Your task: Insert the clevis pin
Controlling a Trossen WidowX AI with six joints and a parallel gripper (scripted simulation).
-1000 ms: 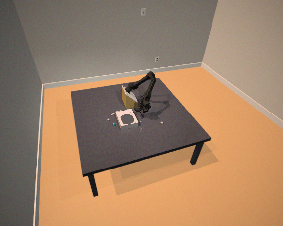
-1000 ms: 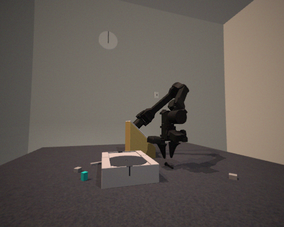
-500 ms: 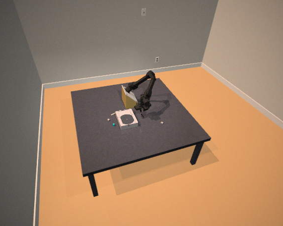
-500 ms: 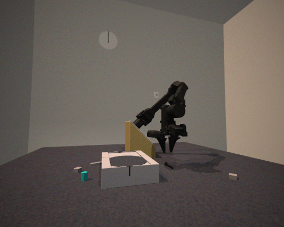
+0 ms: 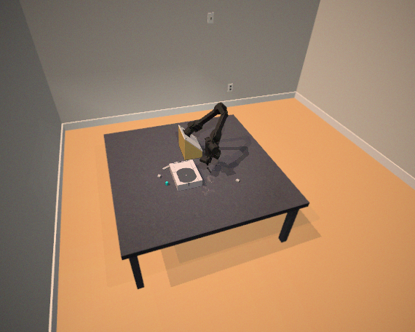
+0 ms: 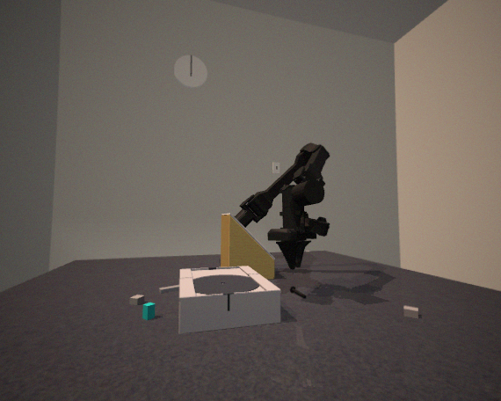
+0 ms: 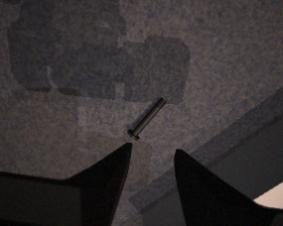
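While the table (image 5: 204, 215) (image 6: 229, 365) carries everything, the arm (image 5: 219, 127) (image 6: 310, 176) is the largest thing on it. It goes out from a yellow wedge (image 5: 191, 149) (image 6: 249, 251), rises to a high elbow, and bends down again. The wedge stands behind the tray, as the exterior view shows it.

The tray (image 5: 183, 186) (image 6: 229, 312) is white and shaped like a low box. Inside its rim lies the disc (image 5: 186, 175) (image 6: 225, 285), which is dark grey and flat, with a small hole in the middle.

The claw (image 5: 210, 170) (image 6: 294, 267) (image 7: 153, 151) points down above the table, to the side of the tray. Its two fingers are partly open, with a gap between them, and they hold nothing.

The pin (image 6: 298, 292) (image 7: 148, 117) lies on its side on the table, beside the tray and apart from it. It is lower than the fingertips and does not touch them. In the wrist view, its head is the end nearer to the claw, and its shank is slanted.

A thin pale bar (image 5: 166, 167) (image 6: 169, 288) lies at the other side of the tray. Near it are a small grey block (image 5: 159, 175) (image 6: 137, 300) and a teal block (image 5: 167, 183) (image 6: 148, 311). Another pale block (image 5: 237, 180) (image 6: 410, 311) lies well apart, on the pin's side.
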